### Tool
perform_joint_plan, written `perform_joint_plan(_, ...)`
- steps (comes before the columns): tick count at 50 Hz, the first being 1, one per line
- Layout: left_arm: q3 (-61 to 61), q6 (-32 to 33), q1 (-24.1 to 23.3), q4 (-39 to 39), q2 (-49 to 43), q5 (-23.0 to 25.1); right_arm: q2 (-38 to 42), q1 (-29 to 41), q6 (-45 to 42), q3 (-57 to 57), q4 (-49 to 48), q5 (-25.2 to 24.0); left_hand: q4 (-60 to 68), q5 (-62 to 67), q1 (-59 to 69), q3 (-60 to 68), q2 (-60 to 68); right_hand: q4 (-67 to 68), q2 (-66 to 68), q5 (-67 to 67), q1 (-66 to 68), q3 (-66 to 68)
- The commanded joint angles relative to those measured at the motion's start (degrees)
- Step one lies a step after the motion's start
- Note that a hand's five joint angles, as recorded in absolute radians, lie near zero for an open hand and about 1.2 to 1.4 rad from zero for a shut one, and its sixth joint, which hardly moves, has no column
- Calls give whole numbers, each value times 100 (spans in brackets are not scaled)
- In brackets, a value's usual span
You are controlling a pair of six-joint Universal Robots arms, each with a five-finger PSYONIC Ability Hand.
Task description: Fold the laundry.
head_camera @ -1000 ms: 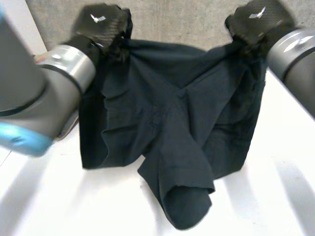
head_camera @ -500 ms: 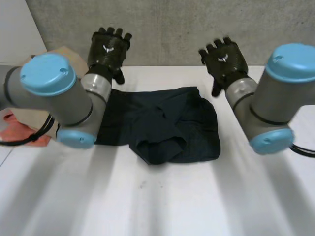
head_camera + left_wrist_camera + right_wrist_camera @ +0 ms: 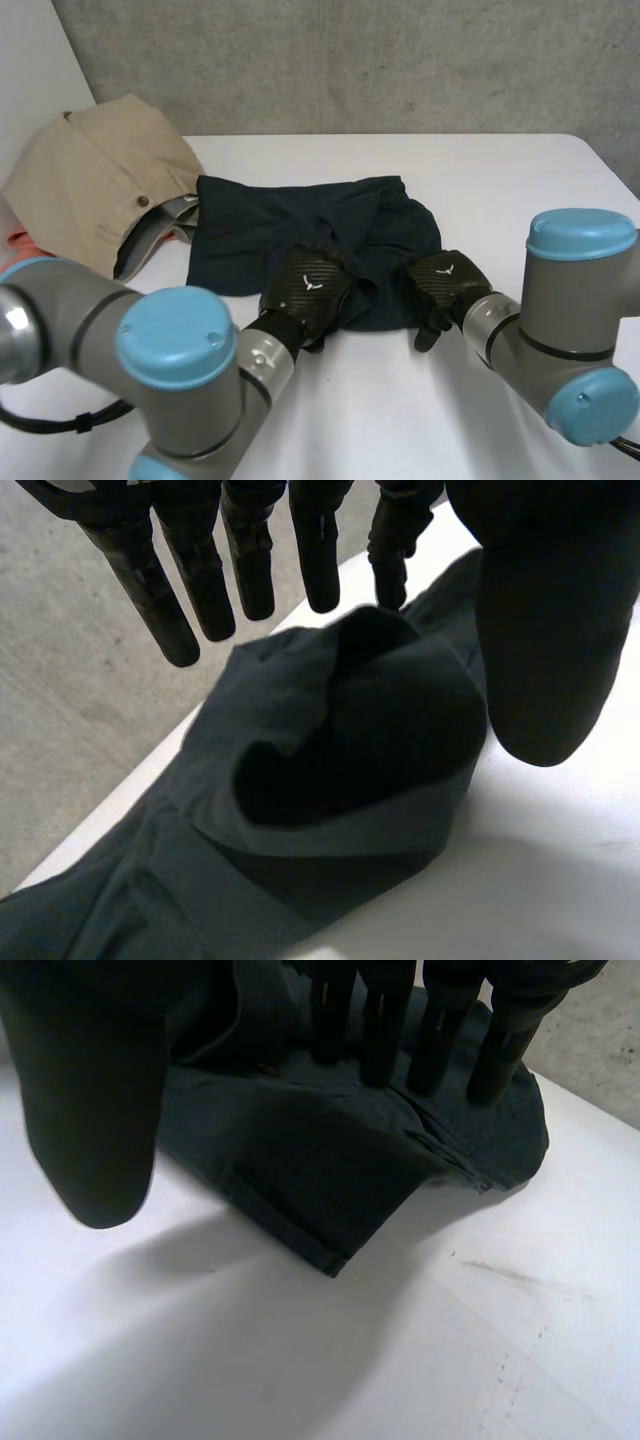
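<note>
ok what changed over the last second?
The left hand and right hand released the dark garment, held up before, now crumpled on the table. Both then moved from its far edge to its near edge, fingers open. Garment itself unmoved since landing.

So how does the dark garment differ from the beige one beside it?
Colour: the dark garment is near-black, the beige garment light tan. Place: the dark one lies mid-table, the beige one at the far left edge. Hands: the left hand and right hand, fingers straight, are at the dark garment's near edge; neither is near the beige one. Both lie rumpled, unfolded, on the white table.
</note>
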Motion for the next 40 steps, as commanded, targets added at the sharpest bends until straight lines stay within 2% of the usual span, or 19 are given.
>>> perform_joint_plan(1, 716, 1, 82, 18, -651, -43, 344, -3, -71, -141, -505, 243, 3695, 3672, 3679, 3707, 3683, 5255, 5217, 5228, 5223, 5193)
perform_joint_plan(3, 874, 1, 117, 27, -677, -95, 318, -20, -98, -141, -654, 410, 5593, 5570, 5577, 5605, 5580, 5712, 5674, 5685, 5679, 5650)
perform_joint_plan(4, 901, -8, 152, 44, -669, -130, 300, -38, -98, -141, -672, 472, 5785, 5763, 5770, 5797, 5773, 5712, 5674, 5685, 5680, 5650)
perform_joint_plan(6, 919, -8, 266, 79, -651, -253, 265, -47, -124, -133, -681, 586, 5787, 5764, 5772, 5799, 5775, 5712, 5674, 5685, 5680, 5650)
perform_joint_plan(10, 875, -34, 583, 211, -458, -815, 160, -73, -387, -62, -655, 718, 5787, 5764, 5772, 5799, 5775, 5712, 5674, 5685, 5680, 5650)
perform_joint_plan(11, 796, -60, 722, 246, -223, -1043, 29, -73, -579, -27, -638, 753, 5787, 5764, 5772, 5799, 5775, 5712, 5674, 5685, 5680, 5650)
perform_joint_plan(13, 664, -104, 899, 273, 34, -1194, -104, -82, -782, 34, -611, 762, 5787, 5764, 5772, 5799, 5775, 5712, 5674, 5685, 5680, 5650)
perform_joint_plan(15, 445, -209, 1188, 316, 270, -1212, -218, -125, -1045, 139, -576, 762, 5787, 5764, 5772, 5799, 5775, 5712, 5674, 5685, 5680, 5650)
perform_joint_plan(19, 164, -385, 1435, 334, 439, -1194, -254, -143, -1302, 210, -550, 771, 5787, 5764, 5772, 5799, 5775, 5712, 5674, 5685, 5680, 5650)
perform_joint_plan(27, -100, -438, 1593, 273, 439, -1212, -280, -143, -1293, 219, -269, 745, 5787, 5764, 5772, 5799, 5775, 5712, 5674, 5685, 5680, 5650)
perform_joint_plan(30, -224, -421, 1559, 264, 561, -1177, -315, -117, -1311, 228, 11, 753, 3779, 3756, 3764, 3791, 3767, 5712, 5674, 5685, 5680, 5650)
perform_joint_plan(31, -302, -421, 1489, 255, 780, -1142, -350, -108, -1311, 237, 91, 745, 2022, 2000, 2007, 2034, 2010, 5712, 5674, 5685, 5680, 5650)
perform_joint_plan(35, -487, -508, 1086, 255, 1334, -809, -648, -73, -1293, 333, 461, 701, 41, 19, 26, 53, 29, 5712, 5674, 5685, 5680, 5650)
perform_joint_plan(36, -505, -544, 962, 255, 1414, -721, -719, -73, -1276, 351, 513, 692, -180, -203, -196, -168, -192, 5018, 4980, 4991, 4986, 4956)
perform_joint_plan(37, -514, -587, 848, 255, 1458, -624, -798, -73, -1267, 377, 531, 692, -332, -355, -348, -320, -344, 3446, 3408, 3419, 3414, 3384)
perform_joint_plan(38, -514, -657, 621, 264, 1519, -432, -999, -99, -1258, 429, 532, 735, -367, -389, -382, -355, -379, 532, 494, 506, 500, 471)
perform_joint_plan(39, -488, -702, 505, 273, 1520, -351, -1122, -134, -1240, 473, 523, 745, -367, -390, -383, -355, -380, -296, -334, -323, -328, -358)
perform_joint_plan(40, -462, -728, 400, 264, 1520, -281, -1237, -152, -1223, 500, 505, 745, -351, -373, -366, -339, -363, -587, -625, -614, -619, -649)
